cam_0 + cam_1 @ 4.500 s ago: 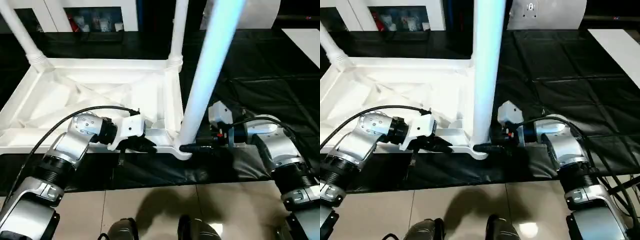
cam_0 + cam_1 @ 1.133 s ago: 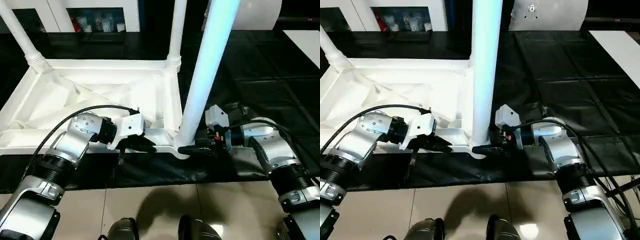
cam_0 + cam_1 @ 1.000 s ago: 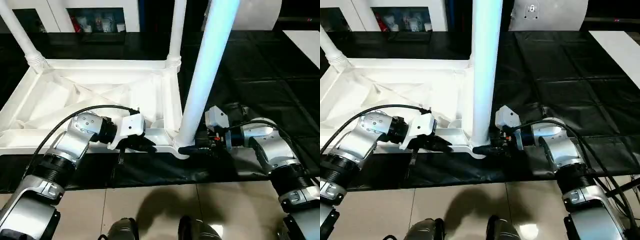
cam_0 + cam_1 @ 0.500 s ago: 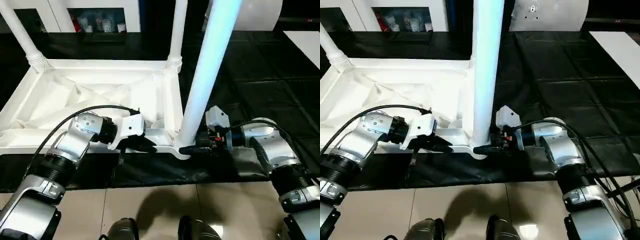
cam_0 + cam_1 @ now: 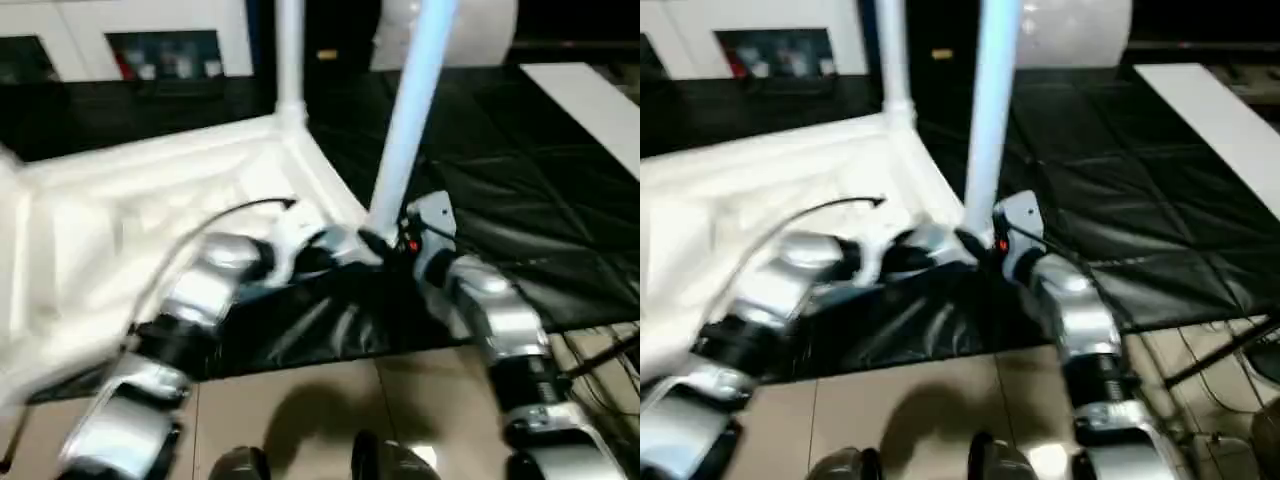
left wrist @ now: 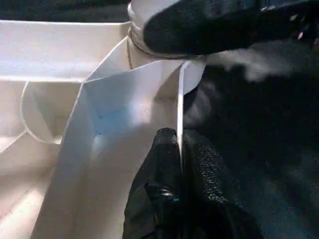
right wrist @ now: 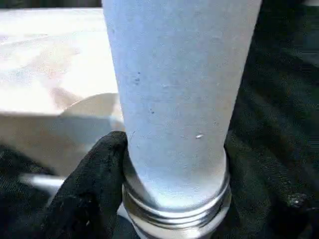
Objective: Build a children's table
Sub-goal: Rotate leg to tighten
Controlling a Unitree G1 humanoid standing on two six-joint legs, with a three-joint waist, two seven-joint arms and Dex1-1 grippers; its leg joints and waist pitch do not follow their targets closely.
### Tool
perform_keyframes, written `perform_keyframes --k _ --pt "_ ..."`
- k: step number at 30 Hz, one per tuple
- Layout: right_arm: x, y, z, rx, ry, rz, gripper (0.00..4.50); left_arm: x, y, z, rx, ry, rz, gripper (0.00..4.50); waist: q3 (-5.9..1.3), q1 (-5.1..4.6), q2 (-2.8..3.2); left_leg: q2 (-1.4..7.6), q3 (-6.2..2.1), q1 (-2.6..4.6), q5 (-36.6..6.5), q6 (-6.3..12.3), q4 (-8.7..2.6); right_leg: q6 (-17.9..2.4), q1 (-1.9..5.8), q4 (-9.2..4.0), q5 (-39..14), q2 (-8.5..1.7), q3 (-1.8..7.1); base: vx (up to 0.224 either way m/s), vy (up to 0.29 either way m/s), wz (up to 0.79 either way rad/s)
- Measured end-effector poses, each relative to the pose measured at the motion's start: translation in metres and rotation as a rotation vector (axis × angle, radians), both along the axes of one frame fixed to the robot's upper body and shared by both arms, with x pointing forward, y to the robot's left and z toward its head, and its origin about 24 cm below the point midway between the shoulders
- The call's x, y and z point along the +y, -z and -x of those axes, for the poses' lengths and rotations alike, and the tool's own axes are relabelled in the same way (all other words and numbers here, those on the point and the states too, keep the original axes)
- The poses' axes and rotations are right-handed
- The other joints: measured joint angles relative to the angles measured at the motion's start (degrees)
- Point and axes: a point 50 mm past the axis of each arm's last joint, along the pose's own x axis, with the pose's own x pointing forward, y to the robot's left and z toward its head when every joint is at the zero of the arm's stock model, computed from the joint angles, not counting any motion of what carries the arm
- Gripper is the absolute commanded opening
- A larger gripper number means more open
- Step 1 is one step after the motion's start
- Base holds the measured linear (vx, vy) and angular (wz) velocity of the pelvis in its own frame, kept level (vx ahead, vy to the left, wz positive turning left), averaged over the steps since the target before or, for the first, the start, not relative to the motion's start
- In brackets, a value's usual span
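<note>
A: Where does the children's table (image 5: 150,220) sit?

B: Upside down on the black sheet-covered workbench (image 5: 520,220), its ribbed underside facing up. It takes up the left half of the head views, with its near right corner towards the middle, where both arms meet.

A: Legs?

B: Two stand upright in the head views. The far leg (image 5: 290,60) rises from the far right corner socket. The near leg (image 5: 410,110) stands in the near right corner socket and leans slightly to the right as it goes up.

A: What is the left gripper (image 6: 179,174) doing?

B: Its black fingers (image 6: 159,189) are pressed together on the thin upright rim (image 6: 180,114) of the tabletop, one finger on each side of that wall, just left of the near right corner socket.

A: And the right gripper (image 7: 169,199)?

B: It is clamped around the base of the near leg, right above the ringed collar (image 7: 174,211) where the leg enters the socket. One black finger (image 7: 94,189) lies against the side of the leg; the jaws stand as wide as the leg is thick.

A: How do the arms lie?

B: The left forearm (image 5: 200,290) comes in from the near left, the right forearm (image 5: 490,320) from the near right, and both grippers end just beside each other at that corner
</note>
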Motion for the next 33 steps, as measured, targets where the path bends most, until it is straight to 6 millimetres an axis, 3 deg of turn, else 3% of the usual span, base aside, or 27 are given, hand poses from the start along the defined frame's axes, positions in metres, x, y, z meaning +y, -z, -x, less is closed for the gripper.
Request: perform_keyframes --k 1,2,3,5,6,8,10,17,20,22,28,33 --pt "0.003 0.000 -0.001 0.002 0.057 -0.007 2.66 -0.005 0.001 0.000 -0.004 -0.031 0.005 0.00 0.07 -0.02 -0.40 -0.69 0.16 0.52 -0.04 -0.03 0.08 0.19 -0.57 0.17 0.12 -0.08 0.96 0.000 0.000 0.00" --pt "0.007 -0.001 -0.003 0.006 0.108 -0.020 2.66 -0.009 0.001 -0.001 -0.009 -0.056 0.007 0.00 0.12 0.06 -0.38 -0.93 0.15 0.71 -0.45 -0.34 0.23 0.31 -0.77 0.17 0.17 -0.26 0.90 0.000 0.000 0.00" --pt "0.009 -0.003 -0.006 0.006 0.144 -0.027 2.66 -0.013 0.000 -0.001 -0.019 -0.069 0.009 0.00 0.13 0.36 -0.20 -1.02 -0.23 0.45 -0.72 -0.18 0.26 0.45 -0.27 -0.32 0.12 -0.47 -0.08 0.067 -0.026 -0.08" --pt "0.009 -0.006 -0.009 -0.007 0.175 -0.028 2.66 -0.019 -0.003 -0.002 -0.027 -0.073 0.013 0.00 0.09 0.32 0.56 -0.16 -1.49 -0.61 -0.68 -0.20 0.13 0.60 0.04 -1.94 0.08 -0.44 -2.40 0.086 0.019 -0.24" --pt "0.009 -0.007 -0.009 -0.017 0.182 -0.035 3.22 -0.019 -0.004 -0.002 -0.030 -0.075 0.012 0.00 0.06 0.12 0.94 0.23 -1.72 -0.88 -0.68 -0.21 0.09 0.66 0.24 -2.78 0.09 -0.02 -2.72 0.000 0.000 0.00" --pt "0.012 -0.006 -0.008 -0.024 0.182 -0.048 3.36 -0.017 -0.005 -0.003 -0.039 -0.079 0.000 0.00 0.07 -0.51 0.88 0.08 -1.48 -0.83 -0.67 -0.21 0.19 0.47 0.18 -2.32 0.44 0.03 -1.90 0.000 0.000 0.00" --pt "0.019 -0.008 -0.008 -0.032 0.165 -0.080 3.52 -0.009 -0.007 -0.005 -0.060 -0.090 -0.016 0.00 0.10 -0.68 0.75 -0.31 -0.99 -0.76 -0.68 -0.20 0.25 0.25 -0.34 -1.65 1.01 -0.17 -1.02 0.000 0.000 0.00" --pt "0.017 -0.013 -0.006 -0.087 0.081 -0.055 4.17 -0.002 -0.016 -0.006 -0.099 -0.072 -0.023 0.00 0.01 -0.03 0.58 -0.35 -0.91 -1.40 -0.71 0.10 0.02 -0.10 -1.35 -1.19 2.70 -0.03 -0.59 0.008 -0.005 0.01" --pt "0.000 -0.013 0.002 -0.142 -0.061 0.012 4.34 0.007 -0.018 -0.005 -0.116 -0.038 -0.032 0.00 0.00 0.67 0.57 -0.27 -0.94 -1.92 -0.69 0.12 0.03 -0.41 -2.18 -0.46 2.37 0.02 -0.60 0.000 0.000 0.00" --pt "-0.009 -0.013 0.007 -0.165 -0.159 0.044 4.43 0.015 -0.019 -0.006 -0.121 -0.022 -0.036 0.00 0.00 0.53 0.57 -0.13 -0.90 -2.15 -0.68 0.15 0.07 -0.50 -2.56 -0.22 2.34 0.12 -0.62 0.000 0.000 0.00" --pt "-0.034 -0.023 0.016 -0.167 -0.410 0.122 4.43 0.039 -0.017 -0.002 -0.103 0.098 -0.069 0.00 0.01 0.96 0.56 0.10 -0.90 -1.83 -0.62 0.09 0.21 -0.51 -2.38 -0.10 2.28 0.31 -0.67 0.000 0.000 0.00" --pt "-0.041 -0.027 0.023 -0.124 -0.629 0.152 4.43 0.055 -0.016 0.005 -0.086 0.273 -0.108 0.00 0.00 1.29 0.54 0.09 -0.89 -1.86 -0.56 -0.31 0.28 -0.54 -2.29 -0.10 2.31 0.24 -0.67 0.000 0.000 0.00"
